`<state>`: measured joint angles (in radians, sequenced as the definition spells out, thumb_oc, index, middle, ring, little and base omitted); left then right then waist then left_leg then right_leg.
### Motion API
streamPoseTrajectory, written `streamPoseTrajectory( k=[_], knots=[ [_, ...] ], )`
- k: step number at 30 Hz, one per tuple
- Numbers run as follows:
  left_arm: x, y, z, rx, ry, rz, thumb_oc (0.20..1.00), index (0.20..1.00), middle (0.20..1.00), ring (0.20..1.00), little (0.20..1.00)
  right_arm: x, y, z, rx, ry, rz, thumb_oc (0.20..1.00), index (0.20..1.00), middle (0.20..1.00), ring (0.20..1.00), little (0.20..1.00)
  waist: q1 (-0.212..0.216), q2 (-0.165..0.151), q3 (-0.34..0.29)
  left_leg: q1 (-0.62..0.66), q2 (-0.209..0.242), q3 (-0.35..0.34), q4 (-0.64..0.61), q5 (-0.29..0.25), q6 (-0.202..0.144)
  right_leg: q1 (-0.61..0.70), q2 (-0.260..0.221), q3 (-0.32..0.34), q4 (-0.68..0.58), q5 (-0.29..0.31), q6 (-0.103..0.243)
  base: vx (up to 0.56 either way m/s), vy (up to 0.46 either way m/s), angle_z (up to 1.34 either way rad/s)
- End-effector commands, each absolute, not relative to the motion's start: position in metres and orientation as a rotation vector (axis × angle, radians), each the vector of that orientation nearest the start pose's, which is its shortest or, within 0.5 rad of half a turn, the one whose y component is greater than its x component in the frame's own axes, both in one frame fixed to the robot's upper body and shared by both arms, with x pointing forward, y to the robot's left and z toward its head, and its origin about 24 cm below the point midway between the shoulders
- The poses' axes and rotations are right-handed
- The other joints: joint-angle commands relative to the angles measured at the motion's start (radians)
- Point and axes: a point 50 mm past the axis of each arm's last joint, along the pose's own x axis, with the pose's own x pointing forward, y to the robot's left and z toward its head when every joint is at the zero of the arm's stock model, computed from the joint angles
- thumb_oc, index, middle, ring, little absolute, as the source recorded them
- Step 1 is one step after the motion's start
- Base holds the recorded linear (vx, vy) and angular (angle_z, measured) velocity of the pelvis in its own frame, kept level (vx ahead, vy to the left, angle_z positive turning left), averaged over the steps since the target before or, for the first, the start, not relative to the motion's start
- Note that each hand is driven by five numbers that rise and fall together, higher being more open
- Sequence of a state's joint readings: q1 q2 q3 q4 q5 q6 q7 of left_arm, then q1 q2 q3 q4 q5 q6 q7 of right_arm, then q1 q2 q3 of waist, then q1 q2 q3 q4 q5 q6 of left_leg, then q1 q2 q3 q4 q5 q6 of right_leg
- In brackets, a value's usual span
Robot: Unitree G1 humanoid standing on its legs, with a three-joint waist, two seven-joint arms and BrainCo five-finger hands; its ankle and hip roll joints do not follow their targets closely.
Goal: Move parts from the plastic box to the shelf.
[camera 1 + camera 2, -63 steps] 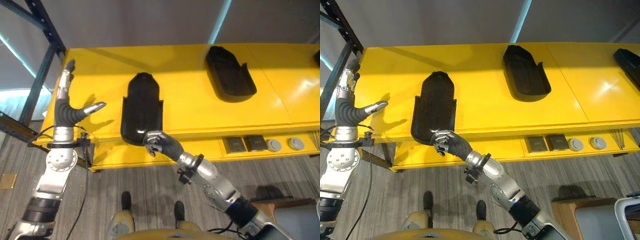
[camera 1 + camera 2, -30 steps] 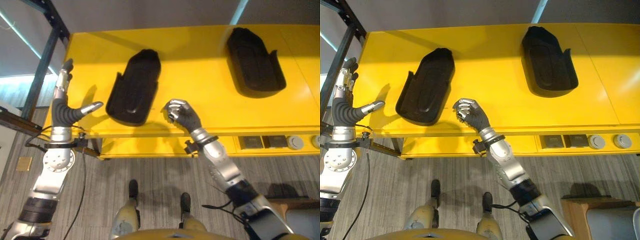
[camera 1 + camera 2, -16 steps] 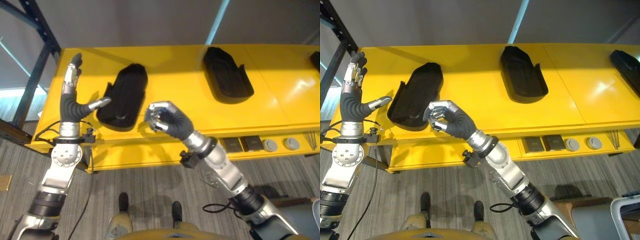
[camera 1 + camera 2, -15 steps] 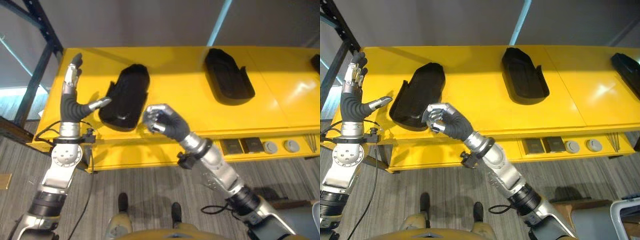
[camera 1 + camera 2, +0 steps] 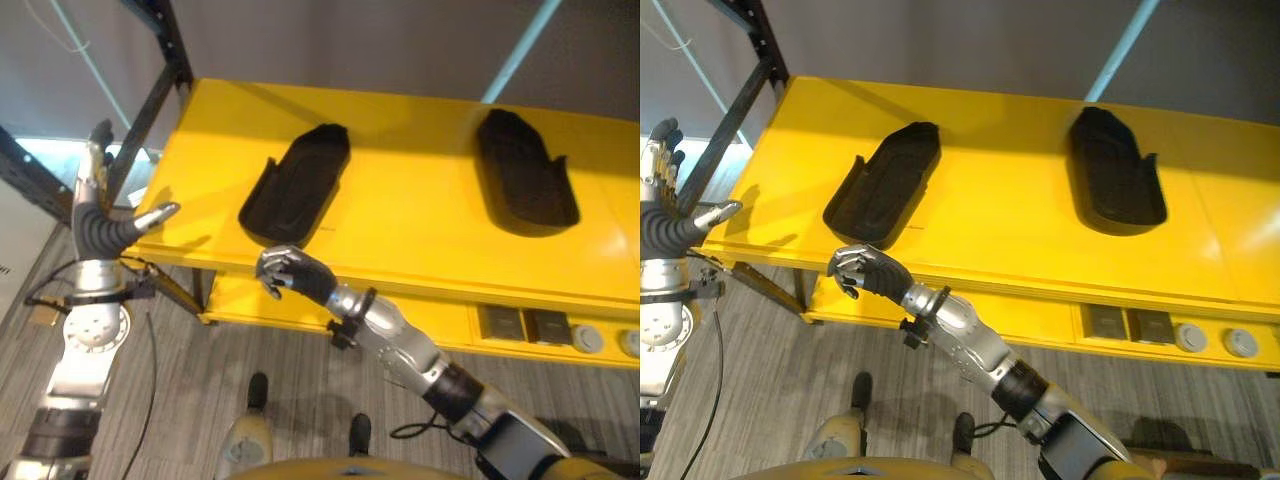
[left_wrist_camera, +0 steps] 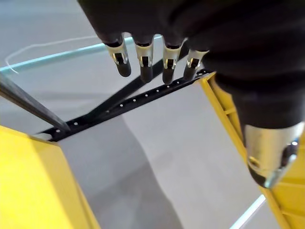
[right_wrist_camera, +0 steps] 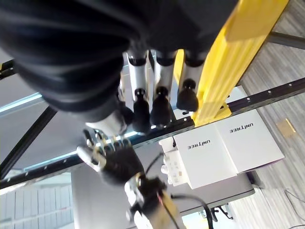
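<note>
Two black moulded parts lie on the yellow shelf [image 5: 400, 235]: one near the left end [image 5: 295, 185], tilted, and one further right [image 5: 525, 170]. My right hand [image 5: 290, 272] hangs in front of the shelf's front edge, just below the left part, fingers [image 7: 143, 107] curled and holding nothing. My left hand [image 5: 100, 215] is raised beyond the shelf's left corner, fingers [image 6: 143, 52] straight and thumb [image 6: 269, 157] spread, touching nothing.
A dark upright post [image 5: 150, 80] and a slanted brace [image 6: 119, 102] frame the shelf's left end. Dark square blocks [image 5: 520, 325] and round discs [image 5: 590, 340] sit on a lower ledge at the right. White boxes [image 7: 224, 148] stand on the floor to the left.
The camera has swung. My right hand has moved from beside the left part and now sits at about the same height, before the front edge. My left hand is farther from that part.
</note>
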<state>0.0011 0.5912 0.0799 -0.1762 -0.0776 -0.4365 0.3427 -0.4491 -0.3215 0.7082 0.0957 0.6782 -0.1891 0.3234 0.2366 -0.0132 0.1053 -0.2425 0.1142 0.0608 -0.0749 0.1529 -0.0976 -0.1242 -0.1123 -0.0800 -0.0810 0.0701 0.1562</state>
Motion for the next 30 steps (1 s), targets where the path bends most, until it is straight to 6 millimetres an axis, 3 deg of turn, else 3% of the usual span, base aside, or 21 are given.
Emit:
streamPoseTrajectory(
  k=[1,13,30],
  knots=[
    [0.230,0.244,0.197,0.398,-0.881,0.217,1.000,1.000,1.000,1.000,1.000,0.265,-0.019,0.132,0.226,-0.340,1.073,0.200,0.200,0.200,0.200,0.200,-0.004,-0.021,0.002,0.066,-0.011,0.037,0.119,-0.205,-0.012,-0.040,-0.047,0.063,0.111,-0.128,0.032,0.00,-0.019,0.31],
    [0.229,0.248,0.193,0.386,-0.852,0.232,1.000,1.000,1.000,1.000,1.000,0.283,-0.028,0.141,0.259,-0.387,0.918,0.200,0.200,0.200,0.200,0.200,0.009,0.013,0.008,0.028,-0.017,0.013,0.090,-0.174,-0.020,-0.068,-0.045,0.041,0.099,-0.120,0.035,0.00,-0.007,0.08],
    [0.229,0.251,0.182,0.429,-0.780,0.231,1.000,1.000,1.000,1.000,1.000,0.297,-0.058,0.137,0.244,-0.415,0.664,0.200,0.200,0.200,0.200,0.200,-0.016,0.042,0.006,0.024,-0.020,0.028,0.083,-0.177,-0.017,-0.090,-0.048,0.055,0.102,-0.117,0.038,0.01,0.002,-0.01]
  ],
)
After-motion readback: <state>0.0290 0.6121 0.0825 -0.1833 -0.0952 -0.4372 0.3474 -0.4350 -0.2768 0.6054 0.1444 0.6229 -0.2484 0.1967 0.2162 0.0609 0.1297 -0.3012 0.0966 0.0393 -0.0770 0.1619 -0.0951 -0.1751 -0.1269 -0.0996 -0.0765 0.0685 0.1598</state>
